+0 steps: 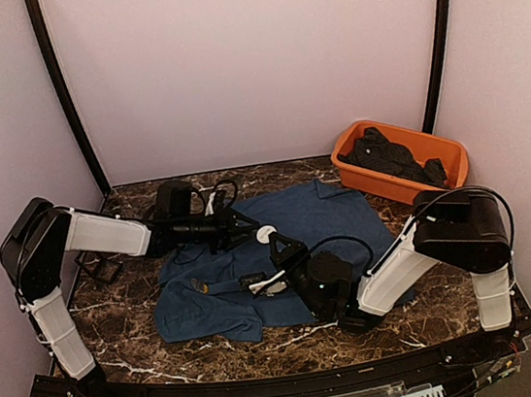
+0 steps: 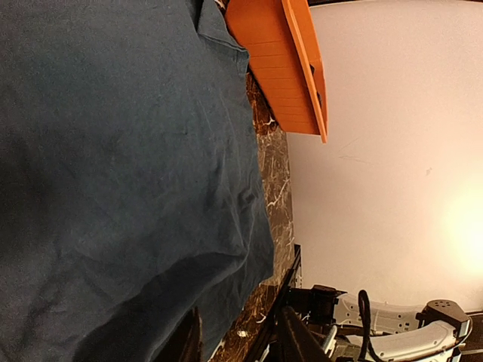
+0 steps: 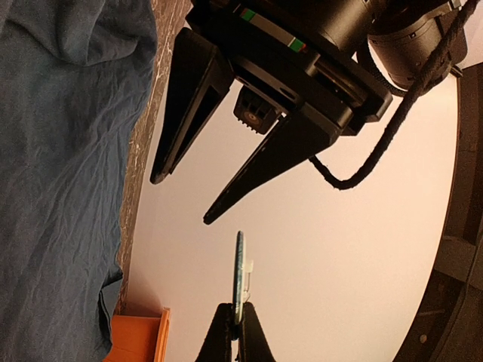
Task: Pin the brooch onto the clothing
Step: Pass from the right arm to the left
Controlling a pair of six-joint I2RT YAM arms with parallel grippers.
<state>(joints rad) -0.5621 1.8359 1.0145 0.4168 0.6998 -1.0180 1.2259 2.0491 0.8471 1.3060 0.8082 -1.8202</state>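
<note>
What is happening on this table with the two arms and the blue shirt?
The right arm's fingers are shut on a small round brooch, holding it over the navy T-shirt spread on the marble table. The left arm's fingers stand open close beside the brooch, not touching it. The brooch is not yet pinned on.

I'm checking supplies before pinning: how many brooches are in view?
1. The brooch is pinched in the right tool, above the navy T-shirt. More may be hidden among the dark clothes in the orange tub.
</note>
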